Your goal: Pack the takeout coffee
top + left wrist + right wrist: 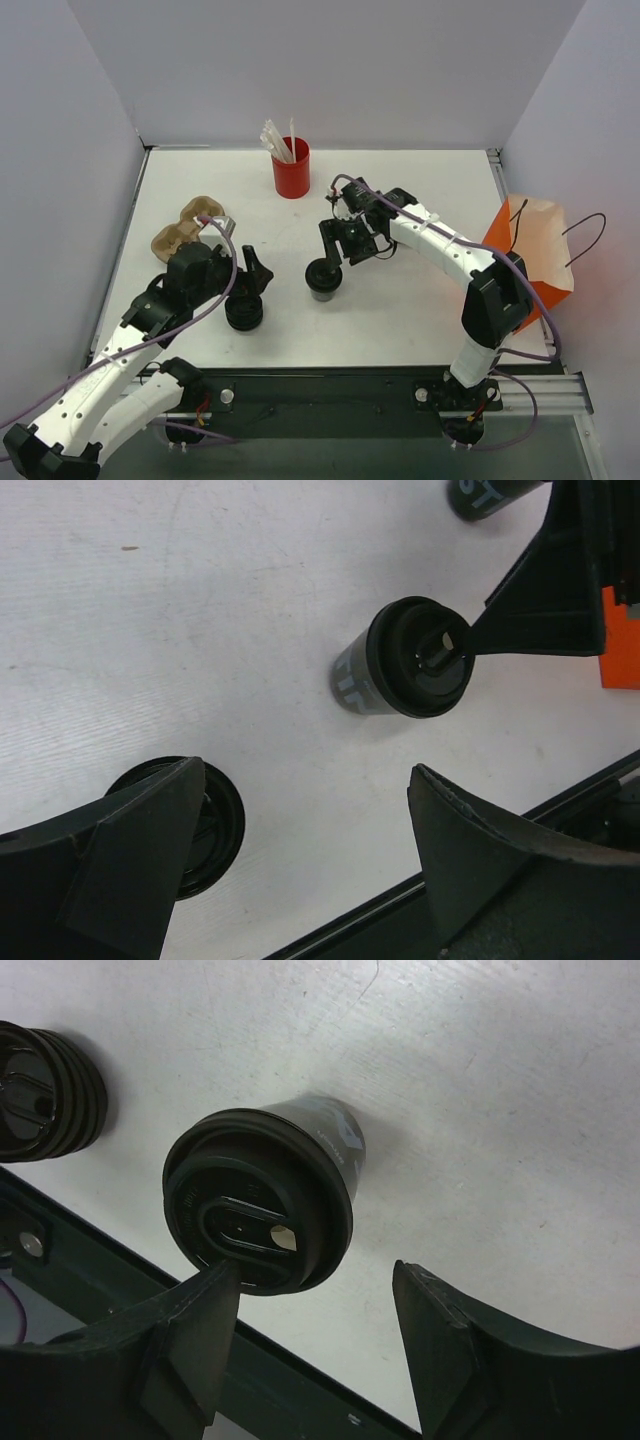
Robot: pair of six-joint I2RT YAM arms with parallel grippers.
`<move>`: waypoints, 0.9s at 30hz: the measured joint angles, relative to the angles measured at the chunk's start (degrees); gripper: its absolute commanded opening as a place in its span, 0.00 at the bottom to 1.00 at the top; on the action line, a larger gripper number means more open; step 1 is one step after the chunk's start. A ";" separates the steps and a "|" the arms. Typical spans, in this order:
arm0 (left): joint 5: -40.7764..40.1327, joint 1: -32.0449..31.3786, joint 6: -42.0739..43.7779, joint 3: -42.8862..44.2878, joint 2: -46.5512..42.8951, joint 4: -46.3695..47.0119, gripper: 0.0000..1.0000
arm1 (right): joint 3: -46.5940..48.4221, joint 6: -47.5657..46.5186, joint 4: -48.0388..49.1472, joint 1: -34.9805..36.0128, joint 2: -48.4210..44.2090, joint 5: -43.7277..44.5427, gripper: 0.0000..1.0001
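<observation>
One takeout coffee, a small black cup [323, 281] with a black lid, stands upright near the table's middle. My right gripper [337, 256] hovers just above and behind it, open. In the right wrist view the cup [258, 1200] lies ahead of the open gripper [315, 1282], whose left fingertip [205, 1305] overlaps the lid's rim with nothing between the jaws. My left gripper [252, 283] is open over the table left of the cup. In the left wrist view the cup [405, 660] sits beyond the empty gripper [305, 780]. The orange paper bag [530, 255] stands at the right edge.
A low stack of loose black lids [244, 313] [215, 825] [45, 1090] sits under my left gripper's left finger. A red cup of white straws [291, 168] stands at the back. A brown cardboard cup carrier [190, 225] lies at the left.
</observation>
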 measured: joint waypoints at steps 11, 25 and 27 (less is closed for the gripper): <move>3.96 0.00 -3.78 -2.36 5.99 6.82 0.91 | -4.57 -3.17 8.24 -2.56 0.04 -9.57 0.54; 6.67 -0.09 -5.73 -7.02 13.79 17.44 0.86 | -11.63 -0.09 17.73 -1.11 0.31 -14.67 0.33; 7.30 -0.24 -5.75 -7.23 15.34 19.71 0.86 | -12.15 0.68 18.97 -0.42 0.20 -14.73 0.32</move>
